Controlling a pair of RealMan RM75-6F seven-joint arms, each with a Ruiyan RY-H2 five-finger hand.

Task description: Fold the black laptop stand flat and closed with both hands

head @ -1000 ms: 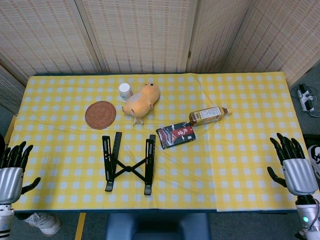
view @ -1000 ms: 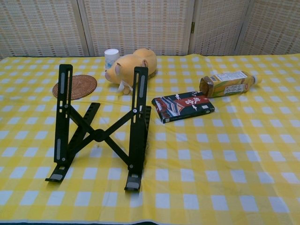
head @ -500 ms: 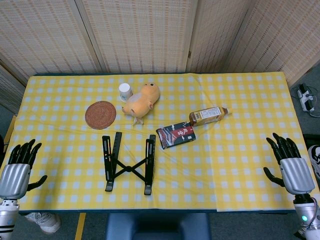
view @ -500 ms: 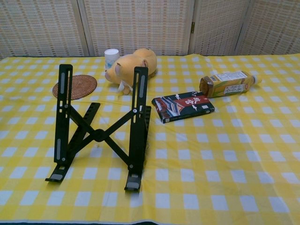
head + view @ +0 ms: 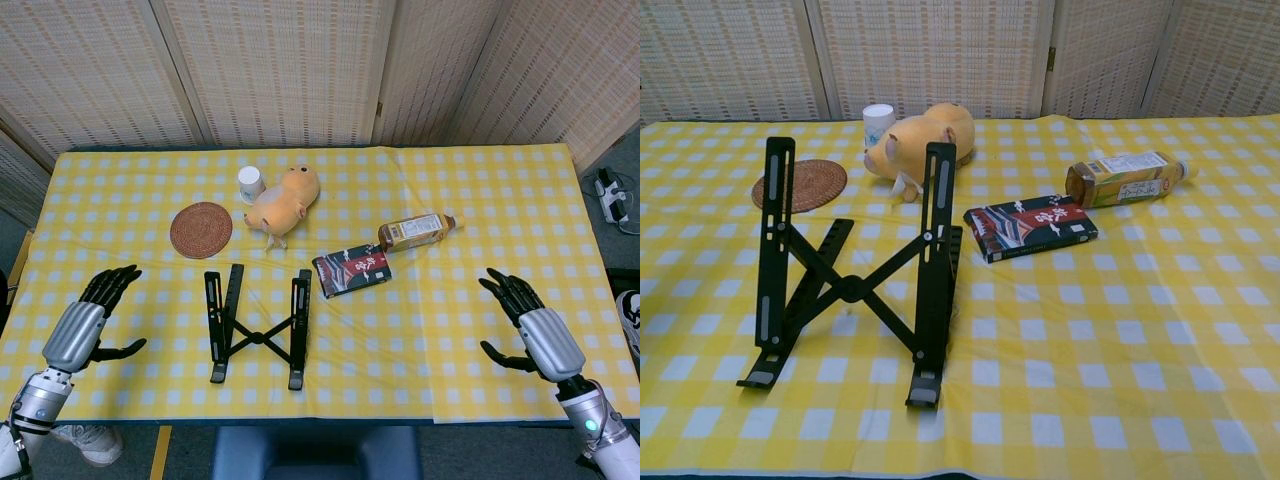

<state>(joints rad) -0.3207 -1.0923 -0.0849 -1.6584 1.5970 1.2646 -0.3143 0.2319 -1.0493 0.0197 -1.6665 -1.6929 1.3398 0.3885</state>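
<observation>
Head view: both hands (left hand [image 5: 88,322], right hand [image 5: 530,325]) now further inward, laptop stand [image 5: 256,327] unmoved.

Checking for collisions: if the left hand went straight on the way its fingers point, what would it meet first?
Probably the woven coaster. The left hand points up and to the right, passing left of the laptop stand; hand height is unclear.

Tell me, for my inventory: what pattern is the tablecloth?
Yellow-and-white checks on the tablecloth, clearest in the chest view.
</observation>
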